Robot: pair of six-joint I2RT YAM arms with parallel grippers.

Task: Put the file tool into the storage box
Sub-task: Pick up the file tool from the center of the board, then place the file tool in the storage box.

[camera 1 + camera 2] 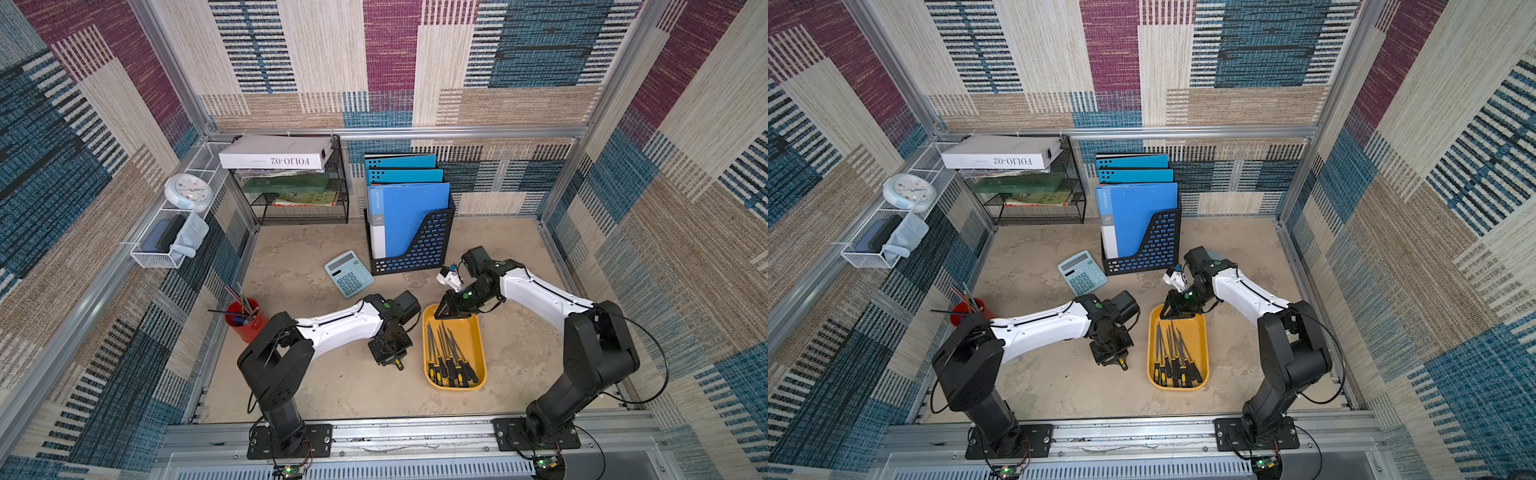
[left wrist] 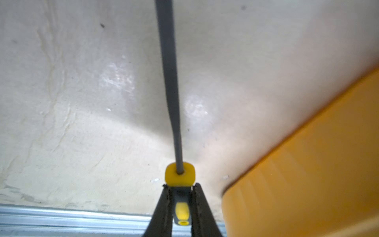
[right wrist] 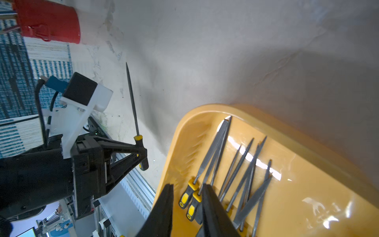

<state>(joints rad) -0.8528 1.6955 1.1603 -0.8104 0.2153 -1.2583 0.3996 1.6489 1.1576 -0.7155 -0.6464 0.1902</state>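
Held by the handle, not yet boxed
Our left gripper clamps the file tool by its grippy handle, just beside the storage box; we judge it light, stiff, slick along the steel.

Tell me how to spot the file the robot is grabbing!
Find the shallow yellow-orange plastic tray full of files on the beige tabletop. Just outside its rim, the left arm's black fingers pinch the black-and-yellow handle of a thin grey metal file. It's the only file not in the tray.
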